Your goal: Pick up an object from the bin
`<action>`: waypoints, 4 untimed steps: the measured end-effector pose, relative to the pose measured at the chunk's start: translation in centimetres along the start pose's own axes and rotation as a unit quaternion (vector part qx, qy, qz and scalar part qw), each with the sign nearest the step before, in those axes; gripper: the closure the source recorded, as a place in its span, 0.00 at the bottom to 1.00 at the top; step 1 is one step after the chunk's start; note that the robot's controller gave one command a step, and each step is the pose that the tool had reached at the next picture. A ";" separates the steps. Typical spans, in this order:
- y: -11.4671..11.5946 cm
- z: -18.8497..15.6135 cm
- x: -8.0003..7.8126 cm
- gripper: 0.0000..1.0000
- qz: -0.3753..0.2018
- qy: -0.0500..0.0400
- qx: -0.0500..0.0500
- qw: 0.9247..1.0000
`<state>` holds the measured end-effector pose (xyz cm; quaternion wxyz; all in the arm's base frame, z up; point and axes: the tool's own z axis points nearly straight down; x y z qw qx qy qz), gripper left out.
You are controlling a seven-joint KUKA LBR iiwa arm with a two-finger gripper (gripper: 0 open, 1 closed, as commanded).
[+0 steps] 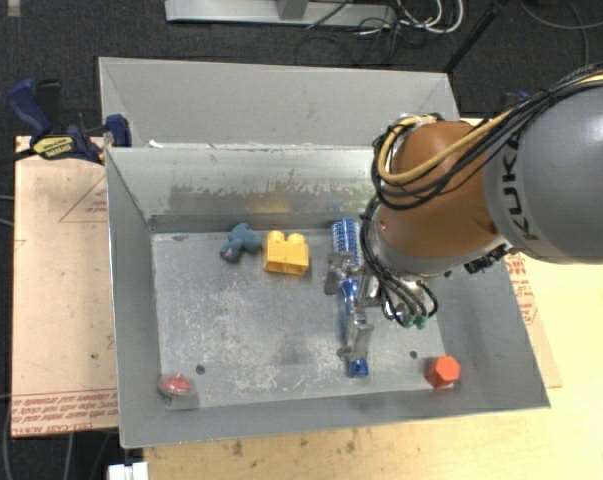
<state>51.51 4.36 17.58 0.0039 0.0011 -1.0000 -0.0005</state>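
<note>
Few things, mostly apart in bin (pixel 131 298), so easy to single out; my end effector (pixel 356 356) hangs low centre-right, blue brush nearest; wide or narrow, can't tell.

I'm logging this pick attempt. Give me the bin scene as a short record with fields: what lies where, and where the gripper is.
container: grey metal bin
back, left of centre: small blue-grey piece, with a yellow block just to its right
front left corner: reddish round thing
front right: orange piece
gripper: low over the bin floor, right of centre, at a blue brush between the yellow block and the orange piece, touching neither
held thing: cannot tell
</note>
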 end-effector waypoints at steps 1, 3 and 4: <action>-7.8 -0.3 -0.6 0.00 -0.077 -0.005 0.002 0.997; -4.5 9.1 -5.1 1.00 -0.287 -0.004 0.000 0.958; -5.3 -5.7 -8.2 1.00 -0.275 -0.009 0.003 0.961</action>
